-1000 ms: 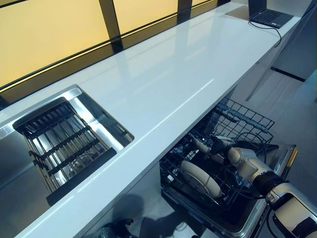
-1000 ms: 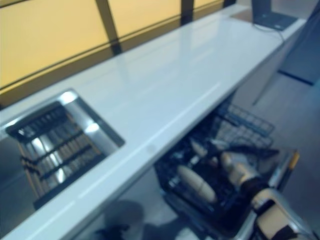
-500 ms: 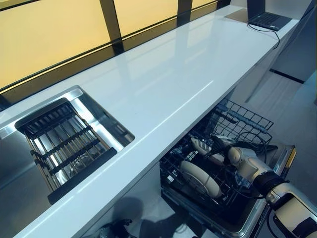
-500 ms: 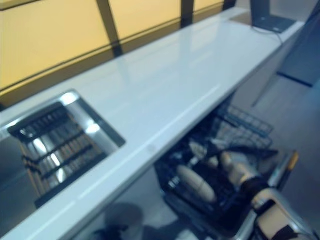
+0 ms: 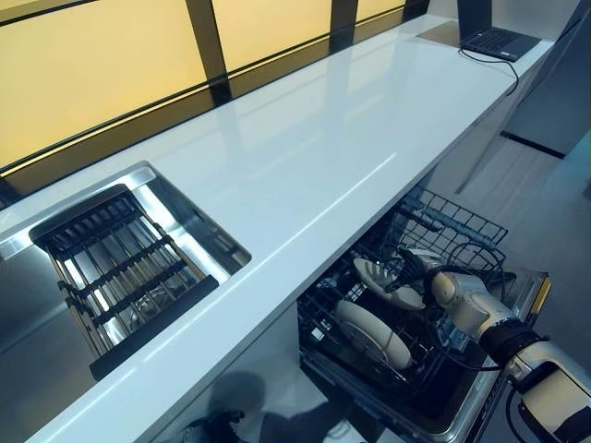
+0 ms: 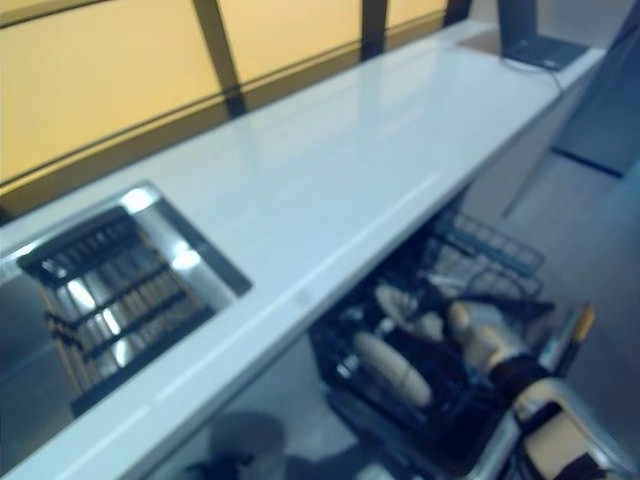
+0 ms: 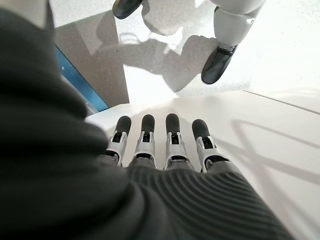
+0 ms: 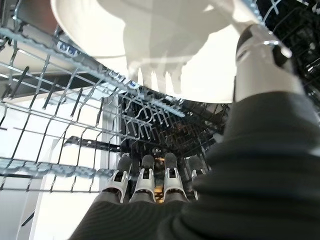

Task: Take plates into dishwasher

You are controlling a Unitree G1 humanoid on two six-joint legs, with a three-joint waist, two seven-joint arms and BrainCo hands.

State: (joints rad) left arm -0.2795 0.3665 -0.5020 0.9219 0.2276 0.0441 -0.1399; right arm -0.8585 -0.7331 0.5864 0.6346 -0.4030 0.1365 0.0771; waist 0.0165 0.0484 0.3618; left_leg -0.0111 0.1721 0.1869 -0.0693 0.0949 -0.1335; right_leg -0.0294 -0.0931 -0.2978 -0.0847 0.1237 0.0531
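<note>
Left eye view: long white counter (image 5: 305, 157) under yellow window panels; sink (image 5: 189, 221) at left with a dark slatted rack (image 5: 115, 268) in it; laptop (image 5: 494, 39) at the far end. Below the counter edge the dishwasher (image 5: 517, 305) stands open, wire basket (image 5: 452, 226) pulled out. One plate (image 5: 374, 334) stands on edge in the near part of the basket. The right hand (image 5: 416, 269) reaches in from lower right, and a second plate (image 5: 383, 281) sits tilted just beside it, at its fingertips, above the basket's tines; whether it rests on the wires cannot be told from here. Right eye view: same scene, softer; right hand (image 6: 462, 318) over the basket, the second plate (image 6: 400, 302) touching it on the counter side, the standing plate (image 6: 392, 368) nearer the camera. Right wrist view: fingers (image 8: 145, 175) lie straight in a row, nothing curled round; the thumb (image 8: 255, 50) stands up against the rim of the white plate (image 8: 165, 45), which fills the space past the hand; basket wires (image 8: 60, 100) all around. Hand reads as relaxed and wide, thumb touching the rim, not pinching. Left wrist view: left hand (image 7: 160, 150) idle, fingers straight and side by side, holding nothing, over a pale floor (image 7: 280, 140).
</note>
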